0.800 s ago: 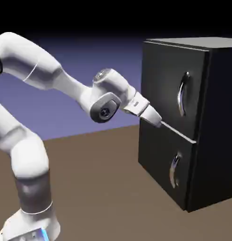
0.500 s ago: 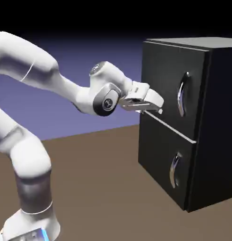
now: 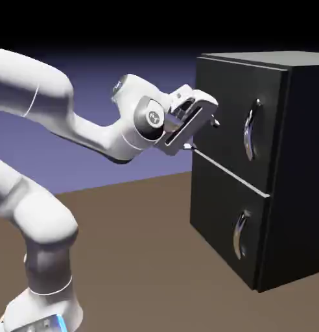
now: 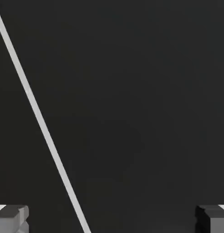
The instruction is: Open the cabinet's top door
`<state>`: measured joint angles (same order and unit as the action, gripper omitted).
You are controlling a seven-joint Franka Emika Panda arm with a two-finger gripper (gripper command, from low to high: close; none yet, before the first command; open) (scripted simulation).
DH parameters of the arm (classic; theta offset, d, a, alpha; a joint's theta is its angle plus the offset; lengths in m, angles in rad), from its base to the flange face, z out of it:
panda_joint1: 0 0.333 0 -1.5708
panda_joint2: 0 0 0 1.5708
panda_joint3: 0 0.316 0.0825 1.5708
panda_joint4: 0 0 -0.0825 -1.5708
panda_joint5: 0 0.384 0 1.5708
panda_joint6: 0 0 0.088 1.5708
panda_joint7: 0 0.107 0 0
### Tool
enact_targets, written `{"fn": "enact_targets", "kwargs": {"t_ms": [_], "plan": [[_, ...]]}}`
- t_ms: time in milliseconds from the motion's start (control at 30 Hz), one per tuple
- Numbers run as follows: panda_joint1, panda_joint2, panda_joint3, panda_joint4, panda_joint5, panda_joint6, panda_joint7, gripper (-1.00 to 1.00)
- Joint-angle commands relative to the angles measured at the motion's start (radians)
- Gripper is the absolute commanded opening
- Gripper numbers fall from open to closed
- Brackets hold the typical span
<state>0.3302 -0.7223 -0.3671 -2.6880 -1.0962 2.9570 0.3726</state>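
Observation:
The black cabinet (image 3: 299, 162) stands at the right of the exterior view. Its top door (image 3: 224, 107) is flush with the front, and a long curved silver handle (image 3: 251, 130) runs down its right side. My gripper (image 3: 202, 133) is open and rolled at a slant, close against the top door's left part, well left of the handle. In the hand view the top door (image 4: 132, 100) fills the picture in black, with a pale grey seam line (image 4: 41, 124) crossing diagonally. The fingertips (image 4: 12, 218) sit far apart at the bottom corners with nothing between them.
Below the pale seam (image 3: 235, 176) is the shorter lower door (image 3: 217, 217) with its small silver handle (image 3: 240, 235). The cabinet stands on a brown floor (image 3: 142, 259). My white arm (image 3: 91, 130) arches in from the left.
The hand has risen from the seam between the doors to the top door's left part and has rolled, so the fingers now stand at a slant.

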Motion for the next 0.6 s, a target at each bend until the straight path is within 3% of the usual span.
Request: {"fn": "enact_targets", "kwargs": {"t_ms": [0, 567], "plan": [[0.013, -0.006, -0.015, 0.005, -0.044, -0.003, -0.015, 0.00], [0.227, -0.109, -0.262, 0.087, -0.783, -0.057, -0.263, 0.00]]}}
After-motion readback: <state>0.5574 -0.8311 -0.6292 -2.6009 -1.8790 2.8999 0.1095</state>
